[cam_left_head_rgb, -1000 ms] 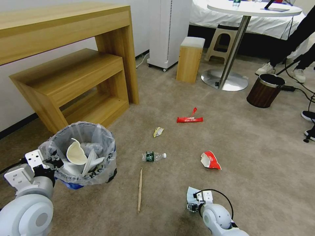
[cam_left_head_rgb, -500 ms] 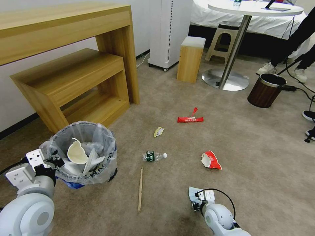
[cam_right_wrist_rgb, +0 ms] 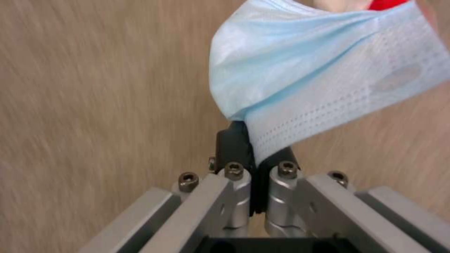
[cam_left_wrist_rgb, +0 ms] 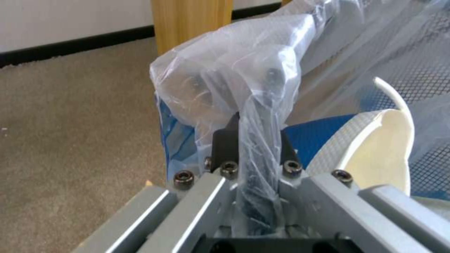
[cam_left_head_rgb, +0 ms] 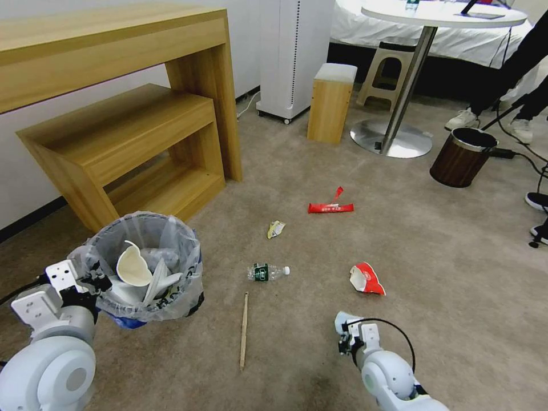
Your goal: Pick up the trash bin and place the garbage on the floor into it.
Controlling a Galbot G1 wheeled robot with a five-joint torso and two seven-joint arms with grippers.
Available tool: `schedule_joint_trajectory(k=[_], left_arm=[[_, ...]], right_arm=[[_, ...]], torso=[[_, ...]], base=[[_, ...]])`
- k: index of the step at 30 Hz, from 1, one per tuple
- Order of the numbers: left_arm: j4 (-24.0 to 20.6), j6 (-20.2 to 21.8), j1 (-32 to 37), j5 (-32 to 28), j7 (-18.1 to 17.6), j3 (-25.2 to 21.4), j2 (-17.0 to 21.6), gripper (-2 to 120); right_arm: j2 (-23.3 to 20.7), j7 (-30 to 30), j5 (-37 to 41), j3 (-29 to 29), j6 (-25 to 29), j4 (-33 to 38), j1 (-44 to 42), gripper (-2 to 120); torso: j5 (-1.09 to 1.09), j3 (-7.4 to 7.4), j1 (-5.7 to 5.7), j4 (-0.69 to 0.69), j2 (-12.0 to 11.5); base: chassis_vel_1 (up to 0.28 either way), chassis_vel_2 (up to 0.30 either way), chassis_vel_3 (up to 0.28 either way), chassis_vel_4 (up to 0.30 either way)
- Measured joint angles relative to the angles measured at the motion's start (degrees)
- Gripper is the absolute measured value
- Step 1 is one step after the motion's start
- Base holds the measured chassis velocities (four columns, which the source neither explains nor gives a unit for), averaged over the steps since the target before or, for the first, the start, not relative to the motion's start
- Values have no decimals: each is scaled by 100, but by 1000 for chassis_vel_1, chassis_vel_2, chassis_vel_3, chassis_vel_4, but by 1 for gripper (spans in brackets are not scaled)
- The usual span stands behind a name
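Note:
The trash bin (cam_left_head_rgb: 185,242), blue with a clear liner, hangs at the lower left with white slippers and a paper cup inside. My left gripper (cam_left_head_rgb: 96,282) is shut on its rim, and the left wrist view shows the fingers (cam_left_wrist_rgb: 224,140) clamping the liner-covered edge. My right gripper (cam_left_head_rgb: 344,334) is low over the beige floor (cam_left_head_rgb: 445,257), shut on the pale blue mask (cam_right_wrist_rgb: 319,66), which droops from it just above the carpet. On the floor lie a red wrapper (cam_left_head_rgb: 330,207), a small yellow wrapper (cam_left_head_rgb: 275,229), a green-label bottle (cam_left_head_rgb: 268,272), a red-white wrapper (cam_left_head_rgb: 366,279) and a wooden stick (cam_left_head_rgb: 244,330).
A wooden desk with a lower shelf (cam_left_head_rgb: 120,131) stands behind the bin at left. A white appliance (cam_left_head_rgb: 294,57), a wooden stool (cam_left_head_rgb: 330,103) and a round table's base (cam_left_head_rgb: 391,138) stand at the back. The brown wood-grain bin (cam_left_head_rgb: 461,158) is at right, by cables.
My right gripper has moved a little forward and to the right with the mask held in it. The left arm and the bin have stayed put.

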Motion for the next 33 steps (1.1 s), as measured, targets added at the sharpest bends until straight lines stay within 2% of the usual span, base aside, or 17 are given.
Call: schedule_joint_trajectory(k=[2, 4, 6, 7, 10, 11, 14, 16, 21, 25, 27, 28, 29, 30, 31, 32, 33], left_arm=[[0, 0, 12, 10, -1, 44, 1, 1], [0, 0, 13, 10, -1, 49, 3, 1], [-43, 18, 57, -54, -17, 129, 35, 1], [-43, 18, 57, -54, -17, 129, 35, 1], [-138, 91, 126, -233, -27, 212, 107, 1], [-138, 91, 126, -233, -27, 212, 107, 1], [-247, 207, 246, -632, -78, 346, 243, 1], [-258, 220, 254, -675, -81, 360, 258, 1], [-313, 316, 295, -1101, -167, 493, 390, 1], [-351, 386, 316, -1434, -198, 618, 471, 1], [-362, 437, 306, -1660, -187, 737, 586, 1], [-362, 437, 306, -1660, -187, 737, 586, 1], [-361, 492, 263, -1837, -184, 825, 680, 1], [-360, 511, 245, -1903, -184, 850, 710, 1], [-334, 577, 185, -2108, -181, 942, 811, 1], [-334, 577, 185, -2108, -181, 942, 811, 1], [-309, 615, 152, -2217, -156, 1001, 888, 1]], right_arm=[[-185, -149, -132, 111, 349, 349, -28, 0], [-201, -161, -140, 122, 372, 375, -28, 0], [-484, -420, -182, 290, 745, 763, 41, 0], [-484, -420, -182, 290, 745, 763, 41, 0], [-777, -937, -180, 452, 1389, 1016, 217, 0], [-777, -937, -180, 452, 1389, 1016, 217, 0], [-1050, -1978, -72, 557, 2472, 1101, 502, 0], [-1067, -2099, -44, 556, 2581, 1101, 540, 0], [-1150, -3118, 383, 267, 3465, 931, 1061, 0], [-1141, -3614, 545, 2, 3846, 756, 1348, 0], [-1104, -4302, 718, -212, 4146, 579, 1595, 0], [-1104, -4302, 718, -212, 4146, 579, 1595, 0], [-1074, -4978, 931, -330, 4227, 456, 1762, 0], [-1062, -5208, 1017, -374, 4247, 409, 1824, 0], [-1030, -5733, 1224, -509, 4296, 281, 1995, 0], [-1030, -5733, 1224, -509, 4296, 281, 1995, 0], [-1008, -6079, 1350, -617, 4329, 171, 2130, 0]], torso=[[0, 0, 0, 0, 0], [0, 0, 0, 0, 0], [0, 0, 0, 0, 0], [0, 0, 0, 0, 0], [-1, 0, 0, 0, 0], [-1, 0, 0, 0, 0], [-1, 0, 0, 0, 0], [0, 0, 0, 0, 0], [0, 0, 0, 1, 1], [-1, 0, 0, 1, 1], [-1, 0, 0, 1, 1], [-1, 0, 0, 1, 1], [0, 0, 0, 1, 1], [0, 0, 0, 1, 1], [-2, 0, 0, 0, 1], [-2, 0, 0, 0, 1], [-1, 0, 0, 0, 1]], base=[[0, 0, 0, 0], [0, 0, 0, 0], [0, 0, 0, 0], [0, 0, 0, 0], [0, 0, 0, 0], [0, 0, 0, 0], [0, 0, 0, 0], [0, 0, 0, 0], [0, 0, 0, 0], [0, 0, 0, 0], [0, 0, 0, 0], [0, 0, 0, 0], [0, 0, 0, 0], [0, 0, 0, 0], [0, 0, 0, 0], [0, 0, 0, 0], [0, 0, 0, 0]])
